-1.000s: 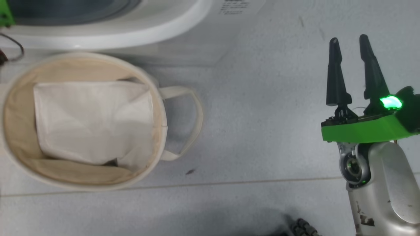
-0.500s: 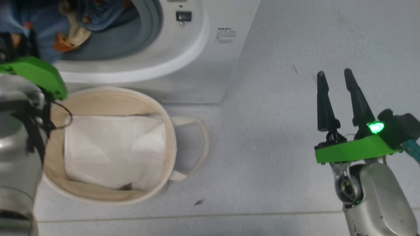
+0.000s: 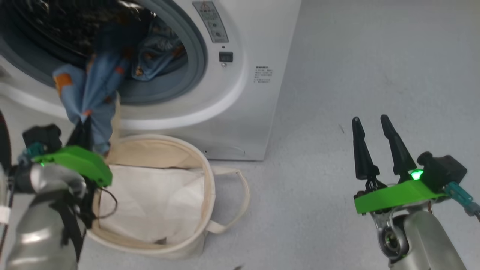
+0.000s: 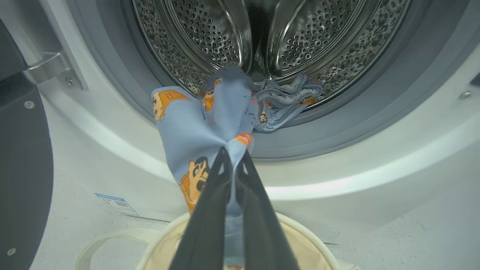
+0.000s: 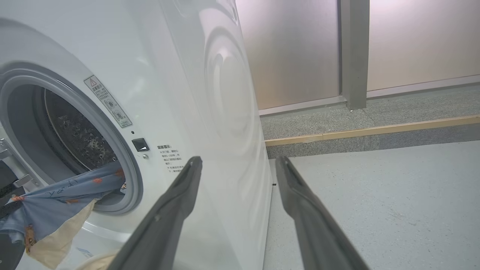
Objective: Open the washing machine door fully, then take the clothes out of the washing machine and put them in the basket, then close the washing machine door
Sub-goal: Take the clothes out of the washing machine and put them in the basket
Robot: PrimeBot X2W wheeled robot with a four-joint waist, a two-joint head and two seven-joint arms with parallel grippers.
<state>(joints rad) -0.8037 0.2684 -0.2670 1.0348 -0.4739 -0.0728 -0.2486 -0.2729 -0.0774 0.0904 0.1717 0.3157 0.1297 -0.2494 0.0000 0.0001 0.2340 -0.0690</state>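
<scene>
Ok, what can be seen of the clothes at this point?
The clothes are soft light-blue fabric printed with orange-brown cartoon figures. One piece, pinched in the shut left gripper, stretches out of the washing machine over its grey rim and hangs above the basket; another crumpled piece lies at the drum's front edge.

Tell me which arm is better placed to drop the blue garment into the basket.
Left. The left gripper is shut on the clothes, which hang out of the washing machine just above the basket. The right gripper is open and empty, off to the side over the floor.
</scene>
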